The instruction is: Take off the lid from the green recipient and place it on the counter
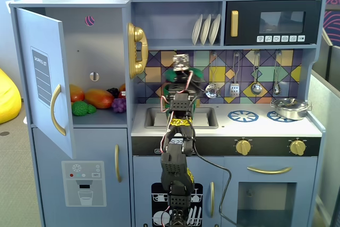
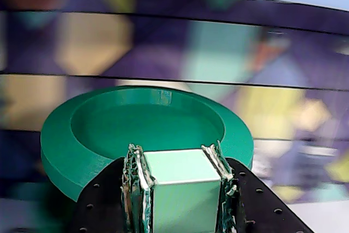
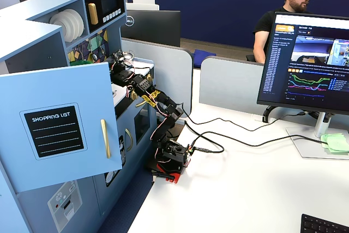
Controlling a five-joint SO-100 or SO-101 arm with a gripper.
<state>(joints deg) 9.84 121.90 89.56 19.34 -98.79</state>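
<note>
In the wrist view my gripper is shut on the pale green square handle of the lid. The round green disc spreads out beyond the fingers, in front of the blurred tiled wall. In a fixed view the lid hangs in my gripper, well above the sink of the grey-white counter. A dark green patch just under it, behind the arm, looks like the green recipient; most of it is hidden. From the side, the arm reaches into the toy kitchen.
A silver pan sits on the right blue burner ring, with another ring bare beside it. Utensils hang on the tiled wall. The cupboard door stands open at left, with toy fruit inside.
</note>
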